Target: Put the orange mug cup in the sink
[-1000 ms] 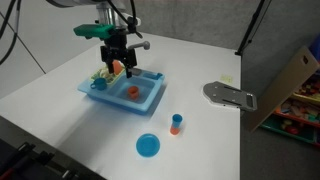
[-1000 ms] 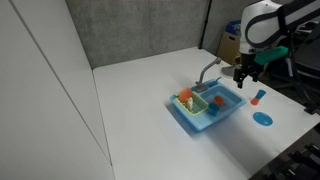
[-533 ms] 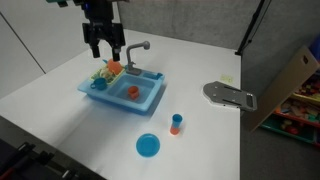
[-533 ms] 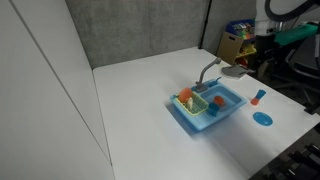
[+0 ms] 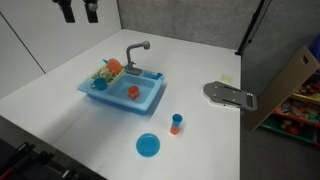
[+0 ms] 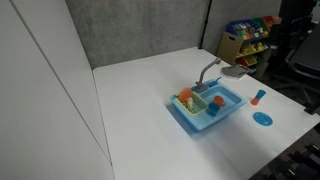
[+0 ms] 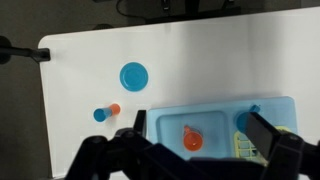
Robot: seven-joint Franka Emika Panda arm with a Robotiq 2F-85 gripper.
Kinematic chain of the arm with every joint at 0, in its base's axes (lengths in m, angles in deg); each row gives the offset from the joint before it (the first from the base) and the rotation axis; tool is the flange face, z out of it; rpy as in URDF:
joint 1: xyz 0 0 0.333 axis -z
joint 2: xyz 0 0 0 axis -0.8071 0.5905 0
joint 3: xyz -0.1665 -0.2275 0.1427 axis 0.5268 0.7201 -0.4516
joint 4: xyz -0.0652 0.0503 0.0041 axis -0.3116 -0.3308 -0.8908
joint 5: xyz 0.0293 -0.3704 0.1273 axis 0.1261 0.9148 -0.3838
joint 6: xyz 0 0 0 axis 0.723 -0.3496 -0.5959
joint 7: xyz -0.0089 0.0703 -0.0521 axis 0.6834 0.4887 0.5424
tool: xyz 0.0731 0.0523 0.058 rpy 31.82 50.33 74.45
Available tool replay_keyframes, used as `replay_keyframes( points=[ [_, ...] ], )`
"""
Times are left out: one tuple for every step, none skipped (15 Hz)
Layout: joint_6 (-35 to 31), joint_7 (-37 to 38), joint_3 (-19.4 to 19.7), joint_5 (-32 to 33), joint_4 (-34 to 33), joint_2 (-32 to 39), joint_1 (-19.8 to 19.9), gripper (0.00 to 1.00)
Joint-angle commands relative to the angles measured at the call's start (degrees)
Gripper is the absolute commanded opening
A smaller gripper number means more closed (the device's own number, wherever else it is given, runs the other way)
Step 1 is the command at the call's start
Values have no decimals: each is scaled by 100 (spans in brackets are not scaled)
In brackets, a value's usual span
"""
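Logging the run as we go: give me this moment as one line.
orange mug cup: inside sink basin | gripper: open, empty, high above | placement: looks done

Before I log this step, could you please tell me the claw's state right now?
Claw: open, holding nothing; orange mug cup sits in the sink.

The black two-fingered gripper (image 7: 195,125) shows in the wrist view as a matte, dark mass along the lower edge; its fingers (image 7: 118,152) are chunky, angular links, broad at the base and narrowing to blunt, flat-faced tips; faint grey highlights run along their upper edges, and lighter gaps show between the links; the surfaces are out of focus, so screws and markings cannot be made out; in an exterior view the same gripper (image 5: 78,10) appears only as two short black prongs with squared ends, cut off by the top of the frame.
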Motion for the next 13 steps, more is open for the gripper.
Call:
replay_keyframes(
  points=[
    [-52, -429, -84, -76, 200, -649, 55, 100],
    [-109, -592, -73, -124, 254, -803, 59, 100],
    [-133, -759, -61, -169, 293, -931, 56, 100],
    [-132, -900, -39, -249, 320, -1037, 55, 100],
    [-114, -1101, -7, -362, 346, -1131, 47, 100],
    [-74, -1235, 23, -474, 357, -1211, 48, 100],
    [-37, -1351, 46, -573, 372, -1269, 46, 100],
    [-7, -1418, 60, -655, 374, -1302, 45, 100],
    [-1, -1478, 71, -722, 396, -1354, 45, 100],
    [-27, -1512, 74, -737, 436, -1384, 48, 100],
    [-81, -1552, 78, -749, 538, -1387, 48, 100],
    [8, -1354, 10, -654, 333, -1242, 60, 100],
    [8, -1380, 13, -667, 378, -1257, 59, 100]
  ],
)
